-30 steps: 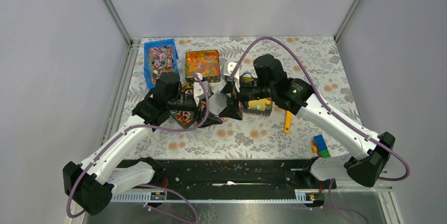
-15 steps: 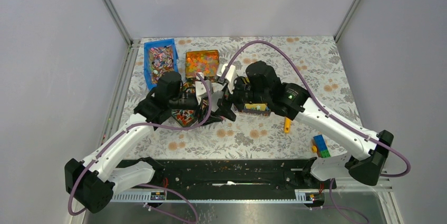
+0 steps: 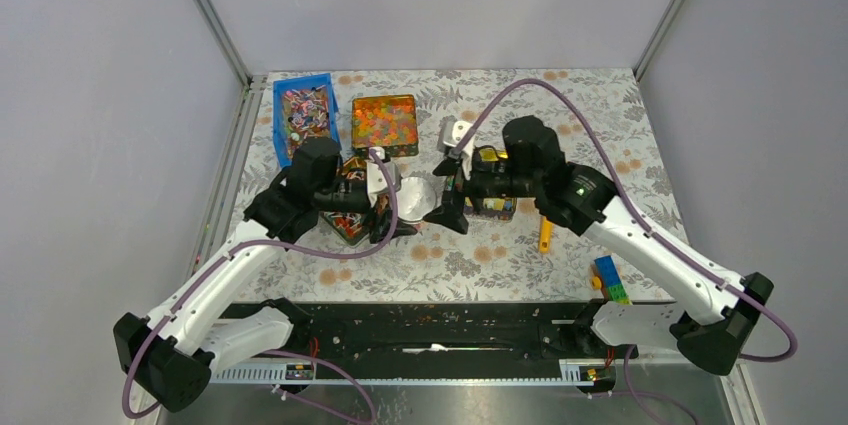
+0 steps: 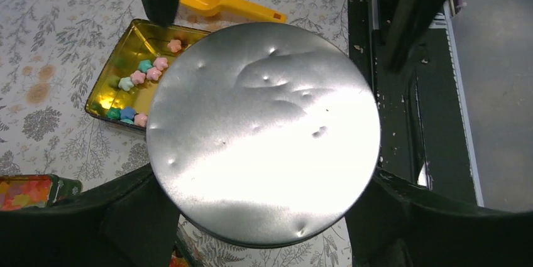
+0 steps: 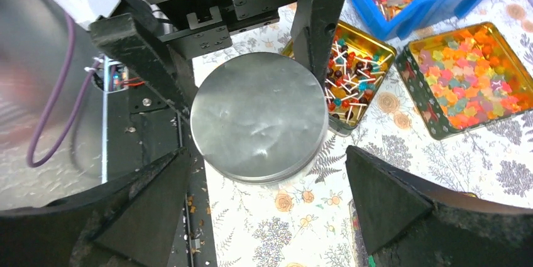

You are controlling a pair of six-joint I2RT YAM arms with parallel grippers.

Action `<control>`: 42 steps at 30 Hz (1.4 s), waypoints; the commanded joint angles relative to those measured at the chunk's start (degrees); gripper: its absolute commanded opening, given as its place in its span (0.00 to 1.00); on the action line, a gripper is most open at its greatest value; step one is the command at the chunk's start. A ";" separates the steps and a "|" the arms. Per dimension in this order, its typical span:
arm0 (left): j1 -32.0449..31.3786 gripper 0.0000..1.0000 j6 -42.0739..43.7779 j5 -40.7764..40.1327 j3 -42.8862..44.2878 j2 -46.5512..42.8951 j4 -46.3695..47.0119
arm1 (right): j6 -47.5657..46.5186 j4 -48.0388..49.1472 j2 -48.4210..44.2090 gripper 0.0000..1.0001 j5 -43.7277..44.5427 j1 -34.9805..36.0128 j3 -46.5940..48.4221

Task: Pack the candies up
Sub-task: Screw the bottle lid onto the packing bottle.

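The candies (image 4: 148, 75), small pastel stars, lie in an open gold tin (image 4: 119, 66) seen past the lid in the left wrist view. In the top view that tin (image 3: 492, 203) sits mostly hidden under my right wrist. My left gripper (image 3: 410, 200) is shut on a round silver lid (image 3: 418, 195), held by its rim; the lid fills the left wrist view (image 4: 264, 135) and shows in the right wrist view (image 5: 261, 116). My right gripper (image 3: 448, 208) is open and empty, just right of the lid, its jaws wide in the right wrist view (image 5: 264, 210).
A tin of stick sweets (image 5: 352, 78) lies left of the lid. A tin of orange pieces (image 3: 384, 122) and a blue bin (image 3: 303, 115) of wrapped sweets stand at the back left. A yellow scoop (image 3: 545, 232) and toy bricks (image 3: 607, 277) lie to the right.
My right gripper has pulled back to the right, away from the lid, and stands open. My left gripper still holds the lid.
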 commanded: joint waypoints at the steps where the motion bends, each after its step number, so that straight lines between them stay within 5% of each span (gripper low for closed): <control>1: -0.11 0.45 4.83 5.26 3.47 -1.89 -1.62 | -2.33 2.01 -3.29 1.00 -13.94 -4.37 0.21; 14: -0.50 0.45 7.19 14.75 5.27 -2.09 -3.99 | -4.52 -0.73 1.97 1.00 -31.51 -7.14 6.04; 26: -1.58 0.45 6.21 16.66 6.28 -2.08 -4.02 | -11.43 -6.17 4.01 1.00 -29.22 -4.78 5.73; 42: -2.57 0.44 4.86 16.23 7.43 -0.99 -4.07 | -5.02 4.14 4.25 0.90 -20.93 -1.32 1.27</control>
